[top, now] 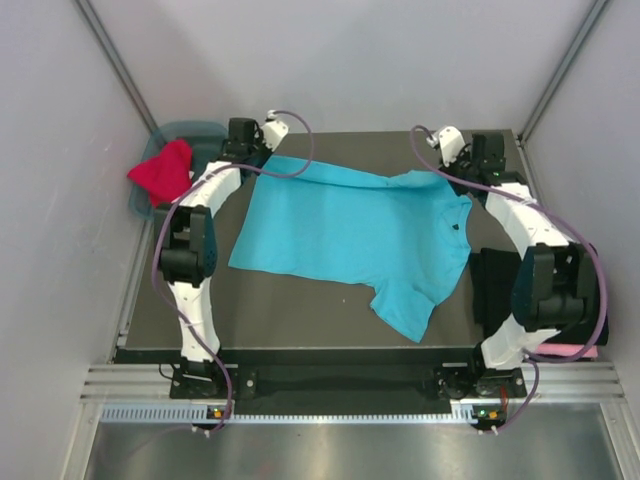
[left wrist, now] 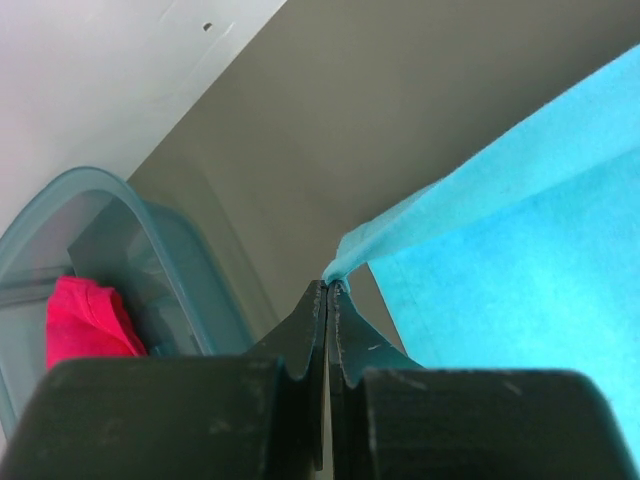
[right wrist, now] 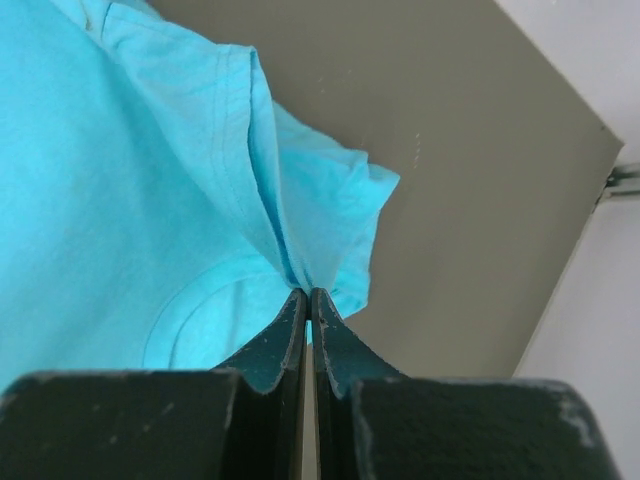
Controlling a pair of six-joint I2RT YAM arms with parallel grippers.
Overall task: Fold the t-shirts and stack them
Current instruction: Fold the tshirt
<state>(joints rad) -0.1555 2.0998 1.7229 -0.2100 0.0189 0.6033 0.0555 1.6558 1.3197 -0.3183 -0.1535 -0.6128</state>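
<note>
Step in hand, as I judge it: first fold of the shirt (top: 350, 235), far edge to come toward 6 o'clock.

Method: move both pinches together, at the same height and pace, so the edge between them goes taut. It sags slightly at 12 o'clock. Lift enough that the body peels off the table (top: 300, 310) rather than dragging. Lay the far edge along the near hem and let go only once the cloth lies flat. The near sleeve juts out at 5 o'clock and may need tucking.

The left gripper (left wrist: 328, 290) is clenched on the hem corner at 11 o'clock. The nip of cloth is small, so there is a slip risk.
The right gripper (right wrist: 307, 295) is clenched on a bunched fold by the far sleeve at 1 o'clock.

Shirt: cyan, plain, thin knit, spread across mid-table, collar toward 3 o'clock, mild wrinkles.

Around it: a red shirt (top: 165, 170) in the bin (top: 195, 130) at 10 o'clock. There is a black cloth (top: 495, 280) at 4 o'clock. You cannot tell whether it is folded.
</note>
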